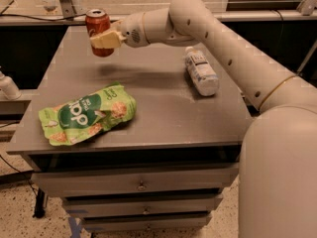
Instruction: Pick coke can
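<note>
Reviewing containers first: one coke can (97, 23), red with a silver top, sits in the upper left of the frame, roughly upright and clear of the table (163, 113), with a soft shadow on the grey surface below and to its right. Whether the can is opened cannot be told. One white plastic bottle (201, 73) lies on its side right of centre, cap end toward the top of the frame; its contents are not visible. One green snack bag (88, 115) lies flat at lower left on the table top, crumpled, with nothing spilled beside it. Three drawers (141, 183) are stacked beneath the top, all shut.

Count: one can, two bottles, one bag, three drawers, one arm (218, 43).

The arm reaches from the lower right corner across to the upper left. The gripper (101, 39) is at the can, above the table's far left part. Its cream fingers (108, 39) are closed around the lower half of the can, one pad lying across the front face. The can touches nothing else. Bottles and bag lie well apart from it.
</note>
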Controlling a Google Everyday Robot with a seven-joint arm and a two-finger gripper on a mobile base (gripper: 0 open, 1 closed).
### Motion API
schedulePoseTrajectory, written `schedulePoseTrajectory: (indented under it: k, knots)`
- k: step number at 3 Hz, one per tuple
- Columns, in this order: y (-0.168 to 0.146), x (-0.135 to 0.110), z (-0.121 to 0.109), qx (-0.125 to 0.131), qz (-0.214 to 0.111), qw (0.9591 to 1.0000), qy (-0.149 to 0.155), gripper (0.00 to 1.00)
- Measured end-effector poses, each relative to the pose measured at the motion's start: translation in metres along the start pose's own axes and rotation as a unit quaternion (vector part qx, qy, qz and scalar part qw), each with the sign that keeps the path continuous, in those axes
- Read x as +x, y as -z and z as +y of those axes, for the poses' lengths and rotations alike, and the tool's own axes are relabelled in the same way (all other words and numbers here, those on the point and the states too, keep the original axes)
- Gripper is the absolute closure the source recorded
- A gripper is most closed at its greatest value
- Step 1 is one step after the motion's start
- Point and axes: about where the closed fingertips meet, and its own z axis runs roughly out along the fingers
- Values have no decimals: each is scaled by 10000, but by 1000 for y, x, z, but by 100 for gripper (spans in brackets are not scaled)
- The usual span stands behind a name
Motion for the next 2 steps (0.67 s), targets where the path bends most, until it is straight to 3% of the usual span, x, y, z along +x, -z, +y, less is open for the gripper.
schedulePoseTrajectory:
  k: [2]
  knots:
    - [53,-62,34,390,-161,9967,696,100]
